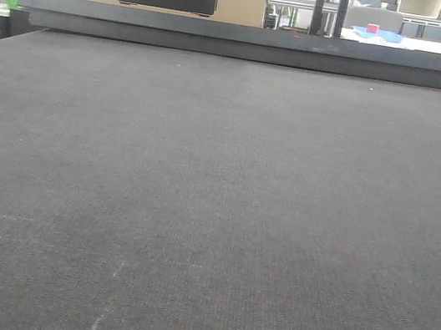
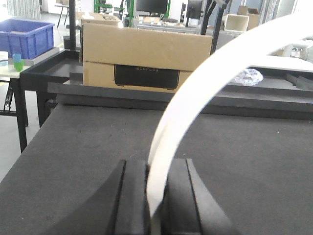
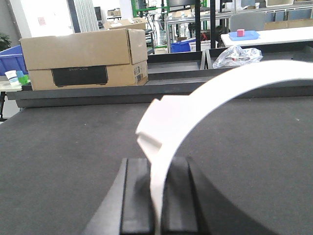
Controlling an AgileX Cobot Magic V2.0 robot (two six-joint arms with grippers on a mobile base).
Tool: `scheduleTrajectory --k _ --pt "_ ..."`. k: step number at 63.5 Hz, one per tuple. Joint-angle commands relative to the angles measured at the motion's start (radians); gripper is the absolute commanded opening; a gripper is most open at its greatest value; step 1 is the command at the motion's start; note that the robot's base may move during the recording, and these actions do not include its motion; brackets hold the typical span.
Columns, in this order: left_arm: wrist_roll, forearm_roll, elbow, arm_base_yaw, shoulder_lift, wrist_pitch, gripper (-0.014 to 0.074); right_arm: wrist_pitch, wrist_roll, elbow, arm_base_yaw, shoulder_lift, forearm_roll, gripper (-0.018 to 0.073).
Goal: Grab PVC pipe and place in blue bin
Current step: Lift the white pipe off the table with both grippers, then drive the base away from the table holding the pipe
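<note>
Left wrist view: left gripper (image 2: 156,198) pinches PVC pipe (image 2: 195,98), right gripper (image 3: 156,198) pinches another, so I'd keep them apart while swinging toward blue bin (image 2: 24,36) far left.

The dark grey felt-covered table (image 1: 212,214) spreads flat and wide, leaving open passage across its middle. A raised dark ledge (image 1: 257,44) bars its far edge. Behind it stands a brown cardboard box (image 2: 142,54), with a blue plastic bin (image 2: 24,36) far left. A white curved PVC pipe (image 2: 195,93), clamped in the left hand (image 2: 156,196), arcs up rightward ahead of it. A like arc blocks the space ahead of the right hand (image 3: 155,196).
</note>
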Motion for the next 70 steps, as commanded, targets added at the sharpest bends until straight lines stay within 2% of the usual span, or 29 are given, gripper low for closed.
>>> scheduleTrajectory --k 1,70 --pt "0.001 0.000 -0.001 0.002 -0.015 -0.027 -0.0111 -0.030 -0.010 0.002 -0.002 -0.005 -0.013 -0.0167" --pt "0.001 0.000 -0.001 0.002 -0.017 -0.027 -0.0111 -0.030 -0.010 0.002 -0.002 -0.005 -0.013 -0.0167"
